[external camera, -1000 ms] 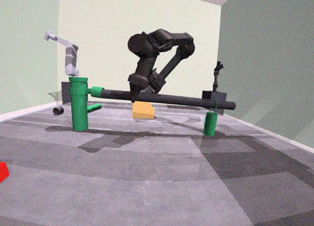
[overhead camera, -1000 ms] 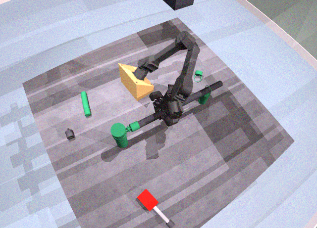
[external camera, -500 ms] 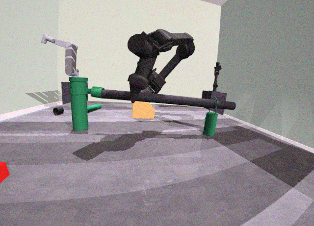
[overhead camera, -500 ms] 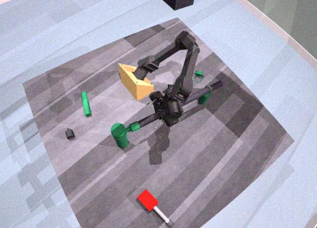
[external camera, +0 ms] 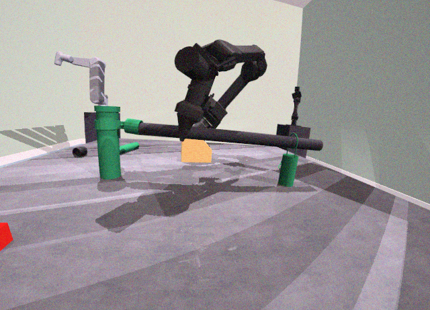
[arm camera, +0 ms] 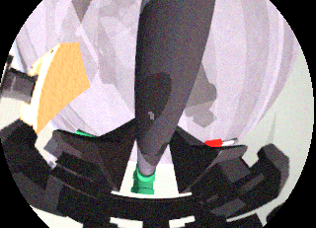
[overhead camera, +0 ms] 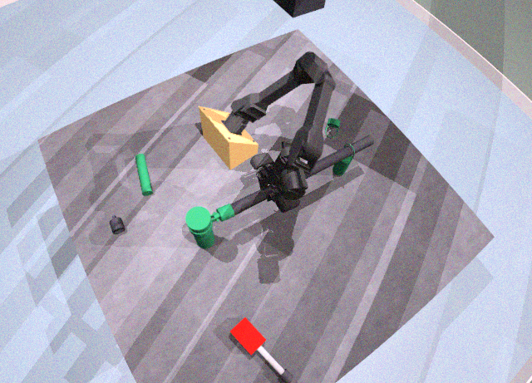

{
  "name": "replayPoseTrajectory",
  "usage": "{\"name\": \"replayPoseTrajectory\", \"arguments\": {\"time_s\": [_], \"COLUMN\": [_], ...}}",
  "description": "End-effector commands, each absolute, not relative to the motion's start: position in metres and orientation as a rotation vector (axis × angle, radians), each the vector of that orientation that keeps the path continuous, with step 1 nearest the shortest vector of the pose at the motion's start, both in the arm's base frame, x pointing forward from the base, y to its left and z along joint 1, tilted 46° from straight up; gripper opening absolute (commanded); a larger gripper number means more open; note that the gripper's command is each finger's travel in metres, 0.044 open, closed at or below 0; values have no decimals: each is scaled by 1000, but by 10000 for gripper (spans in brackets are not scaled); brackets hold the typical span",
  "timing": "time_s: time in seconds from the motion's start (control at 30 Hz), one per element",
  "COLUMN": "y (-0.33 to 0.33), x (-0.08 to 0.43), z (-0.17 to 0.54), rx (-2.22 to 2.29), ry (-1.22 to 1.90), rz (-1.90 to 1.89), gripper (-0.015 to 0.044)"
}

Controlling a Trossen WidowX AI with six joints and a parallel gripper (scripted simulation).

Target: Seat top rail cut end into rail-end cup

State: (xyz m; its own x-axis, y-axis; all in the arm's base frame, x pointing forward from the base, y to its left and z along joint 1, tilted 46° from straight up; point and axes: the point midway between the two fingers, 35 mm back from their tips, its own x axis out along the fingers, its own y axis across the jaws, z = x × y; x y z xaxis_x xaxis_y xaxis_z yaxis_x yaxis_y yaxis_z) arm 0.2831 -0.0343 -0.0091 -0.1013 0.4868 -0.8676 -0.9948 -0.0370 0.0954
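Two green posts carry one long dark grey cylindrical rail [overhead camera: 328,160] [external camera: 229,136] [arm camera: 170,55] between them. Top view: the rail runs diagonally across the grey patterned mat [overhead camera: 343,258], one end entering the green cylindrical end cup [overhead camera: 224,212] [external camera: 132,126] [arm camera: 143,184], which projects from the side of the thick green big post [overhead camera: 205,238] [external camera: 109,157] just below its round green cap [overhead camera: 199,218] [external camera: 107,108]. The black parallel-jaw gripper [arm camera: 153,121] is closed on the rail between the posts. Behind the rail stands a yellow-orange wedge-shaped block [overhead camera: 217,134] [external camera: 196,150] [arm camera: 64,82], with the arm's base at its top. A green cylinder [overhead camera: 144,174] [external camera: 129,147] and a small dark cap-like piece [overhead camera: 116,224] [external camera: 79,151] lie apart from the big post; a red rectangular block [overhead camera: 248,336] [external camera: 4,235] [arm camera: 213,143] with a white handle [overhead camera: 270,360] lies well apart from the rail.

Exterior view: the green brace band [external camera: 107,124] encircles the big post near the cap. The rail slopes down from the cup, passes through the thin green loop [external camera: 295,146] above the short green post [overhead camera: 341,166] [external camera: 288,169], and extends beyond it. Seating depth inside the cup cannot be told.

Wrist view: the rail passes between the two dark fingers, toward the green cup.
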Motion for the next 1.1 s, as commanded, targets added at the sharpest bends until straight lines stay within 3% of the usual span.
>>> {"name": "replayPoseTrajectory", "arguments": {"time_s": [0.0, 1.07], "y": [-38, -39], "x": [283, 283], "z": [-10, -8], "rx": [-791, -789], "ry": [892, 897], "rz": [1484, 1486], "gripper": [0, 0]}}
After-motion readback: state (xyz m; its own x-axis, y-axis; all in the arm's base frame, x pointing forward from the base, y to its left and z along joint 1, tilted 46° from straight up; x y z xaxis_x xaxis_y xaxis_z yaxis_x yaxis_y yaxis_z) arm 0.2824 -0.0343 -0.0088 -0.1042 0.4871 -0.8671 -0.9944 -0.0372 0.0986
